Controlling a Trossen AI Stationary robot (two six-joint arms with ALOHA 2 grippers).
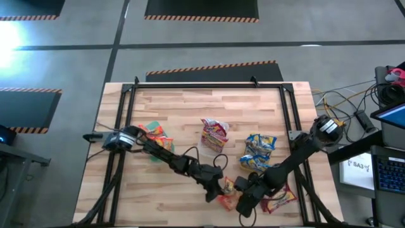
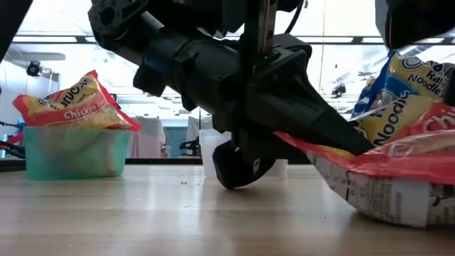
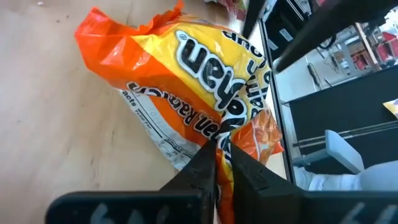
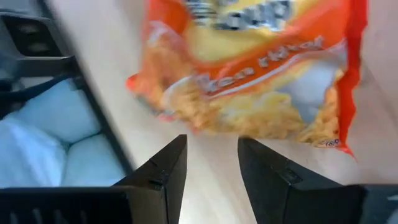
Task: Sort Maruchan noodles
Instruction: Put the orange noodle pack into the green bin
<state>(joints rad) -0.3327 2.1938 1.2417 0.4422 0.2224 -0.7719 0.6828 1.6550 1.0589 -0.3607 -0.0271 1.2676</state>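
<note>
Noodles: orange packet point(image 3: 205, 81) is tilted, its gripped edge off the table point(image 1: 183, 107), at lower centre of the high view, between the two grippers. Left gripper point(image 1: 217, 188) is clenched on the packet's crimped edge; the left wrist view shows the fingers point(image 3: 205, 168) pinched together with the orange film caught between them. An edge grip probably suits the flat, crinkly wrapper, which offers little else to catch.

Right gripper point(image 1: 245, 201) is just beside the same packet, lower right of it, jaws parted and empty; the right wrist view shows the orange wrapper ahead of the open fingers point(image 4: 165, 168), not between them. It is moving, not touching the packet.

Other packets:
- Red-pink packets point(image 1: 214, 133) stand in a clear bin at centre.
- Blue-yellow packets point(image 1: 259, 149) lie right of centre.
- Orange packets point(image 1: 155, 136) sit in a green bin point(image 2: 75, 153) at left.
- One more red packet point(image 1: 281, 199) lies at lower right under the right arm.

Room for moving: the held packet lies near the table's lower edge. Open wood lies toward the upper part of the table. Judged route to the green bin runs leftward along the left arm's own line; the right arm crowds the lower right side, so a lift before any sideways travel looks safer.
</note>
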